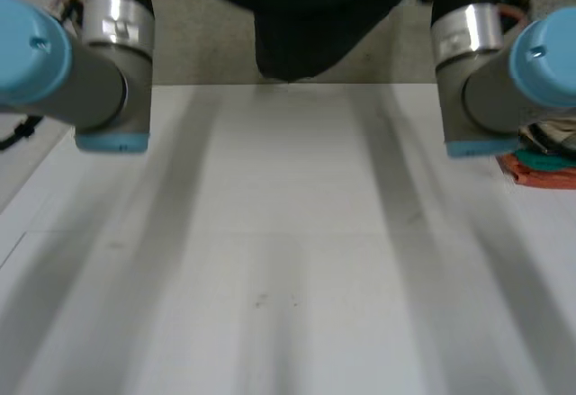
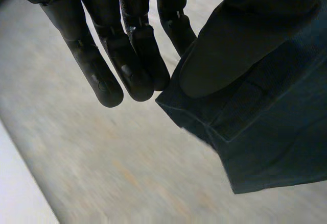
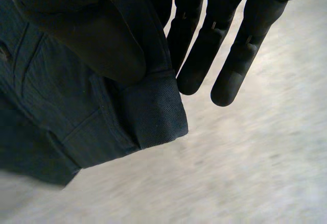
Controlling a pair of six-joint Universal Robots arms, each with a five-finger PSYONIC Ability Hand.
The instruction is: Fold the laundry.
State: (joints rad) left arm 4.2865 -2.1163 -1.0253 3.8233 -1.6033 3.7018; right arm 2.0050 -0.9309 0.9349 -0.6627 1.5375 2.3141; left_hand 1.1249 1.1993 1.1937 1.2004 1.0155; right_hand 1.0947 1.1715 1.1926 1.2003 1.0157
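Note:
A dark blue, denim-like garment (image 1: 315, 17) hangs in the air beyond the far edge of the white table (image 1: 288, 260), stretched between my two raised arms. In the left wrist view my left hand (image 2: 127, 55) pinches a hemmed corner of the garment (image 2: 255, 132) between its thumb and its straight fingers. My right hand (image 3: 204, 50) does the same on a thick stitched edge of the garment (image 3: 148, 117), with the thumb pressed on the cloth. The garment's lower part droops to just above the table's far edge.
My left arm (image 1: 99, 80) and right arm (image 1: 486, 80) reach forward over the table's two sides. A pile of red and teal cloth (image 1: 540, 166) lies at the table's right edge. A beige wall stands behind both hands.

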